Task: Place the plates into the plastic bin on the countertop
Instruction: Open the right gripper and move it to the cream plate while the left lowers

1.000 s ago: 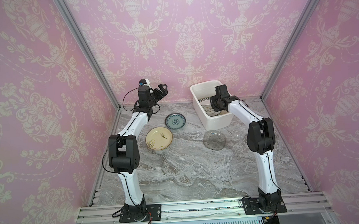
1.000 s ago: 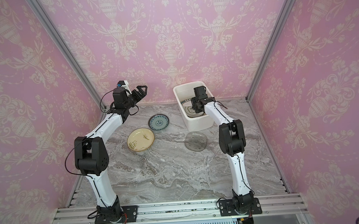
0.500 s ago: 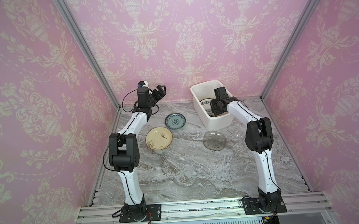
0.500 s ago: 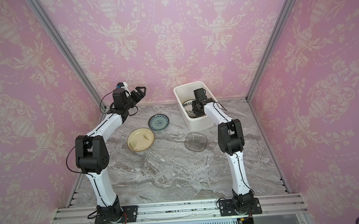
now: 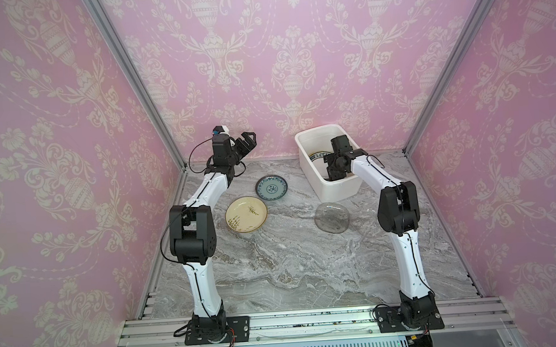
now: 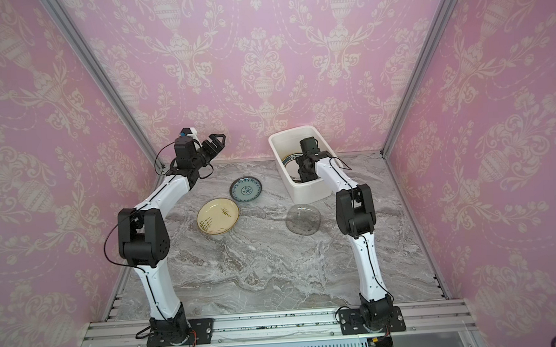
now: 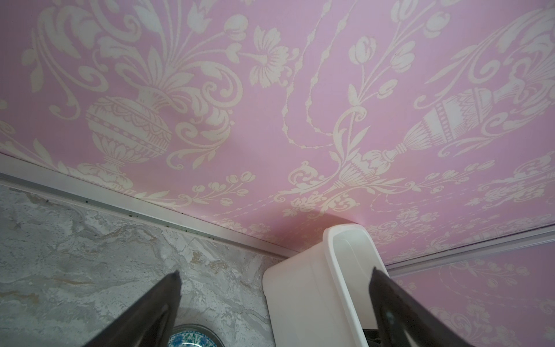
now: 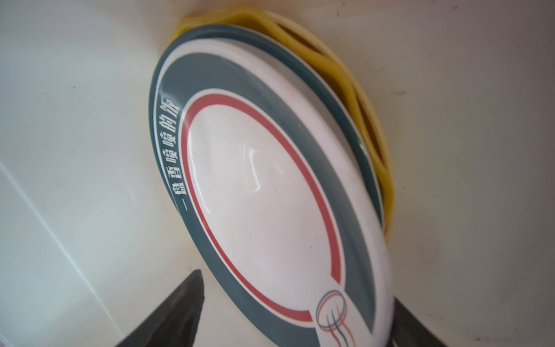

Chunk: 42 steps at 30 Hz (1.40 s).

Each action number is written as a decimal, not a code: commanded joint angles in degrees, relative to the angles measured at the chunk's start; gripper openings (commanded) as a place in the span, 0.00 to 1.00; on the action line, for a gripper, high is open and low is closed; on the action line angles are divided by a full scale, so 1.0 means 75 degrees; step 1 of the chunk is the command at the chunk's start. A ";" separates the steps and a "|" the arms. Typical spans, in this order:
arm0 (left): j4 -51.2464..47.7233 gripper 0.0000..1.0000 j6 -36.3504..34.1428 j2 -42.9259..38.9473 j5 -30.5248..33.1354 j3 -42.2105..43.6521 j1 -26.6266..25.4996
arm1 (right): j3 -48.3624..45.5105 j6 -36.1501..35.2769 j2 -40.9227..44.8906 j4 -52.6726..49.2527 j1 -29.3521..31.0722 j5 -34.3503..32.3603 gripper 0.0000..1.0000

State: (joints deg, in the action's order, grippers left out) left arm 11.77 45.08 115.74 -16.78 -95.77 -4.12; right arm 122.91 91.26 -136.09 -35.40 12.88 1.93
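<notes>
Three plates lie on the countertop (image 5: 292,262): the blue-patterned plate (image 5: 271,188) at 12 o'clock, the cream plate (image 5: 246,214) at 10, the clear glass plate (image 5: 332,217) at 2. My worry is inside the plastic bin (image 5: 339,190) at 1 o'clock. The lettered-rim plate (image 8: 261,195) leans against the yellow scalloped plate (image 8: 387,192), and my right gripper (image 8: 297,285) straddles it, jaws spread wide, gripping nothing. If I lift out crooked, a finger could hook its rim and topple it. My left gripper (image 5: 247,141) hangs at 11 o'clock, wide and empty.
</notes>
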 commanded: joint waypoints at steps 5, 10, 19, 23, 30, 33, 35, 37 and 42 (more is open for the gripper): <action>-0.0302 0.99 -0.0102 0.0066 -0.0005 -0.0429 0.0116 | 0.1139 -0.0297 -0.0546 -0.1339 -0.0159 0.0054 1.00; -0.0489 0.99 -0.0332 -0.0172 0.0252 -0.0307 0.0195 | 0.1270 -0.0400 -0.0243 -0.1771 -0.0162 -0.0155 1.00; -0.1260 0.99 -0.0800 -0.1190 0.0866 0.0379 0.0434 | 0.0613 -0.1372 0.1011 -0.1535 -0.0098 -0.0676 1.00; -0.1786 0.99 -0.0661 -0.1735 0.0877 0.0877 0.0570 | 0.0179 -0.1933 0.1592 -0.1043 -0.0008 -0.0680 0.99; -0.4724 0.99 -0.0957 -0.2317 0.1099 0.0842 0.0631 | 0.0092 -0.3699 0.2232 -0.0255 0.0358 -0.0414 0.91; -0.6212 0.99 -0.0988 -0.2219 0.0929 0.0622 0.0752 | -0.0120 -0.4665 0.2388 0.0559 0.0601 0.0399 0.89; -0.6889 0.99 -0.0993 -0.2151 0.0691 0.0661 0.0845 | -0.0257 -0.5194 0.2378 0.1032 0.0806 0.1189 0.88; -0.7282 0.99 -0.1040 -0.2165 0.0565 0.0818 0.0929 | -0.0334 -0.5579 0.2297 0.1336 0.1020 0.2041 0.88; -0.7086 0.99 -0.1404 -0.2586 0.0241 0.1863 0.1171 | -0.0168 -0.6477 0.1740 0.1157 0.1712 0.3464 0.86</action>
State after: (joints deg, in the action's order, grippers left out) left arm -36.69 37.67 98.39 -12.23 -85.43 3.60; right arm 121.64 50.24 -120.46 -27.46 23.16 18.52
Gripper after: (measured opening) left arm 0.993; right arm 0.866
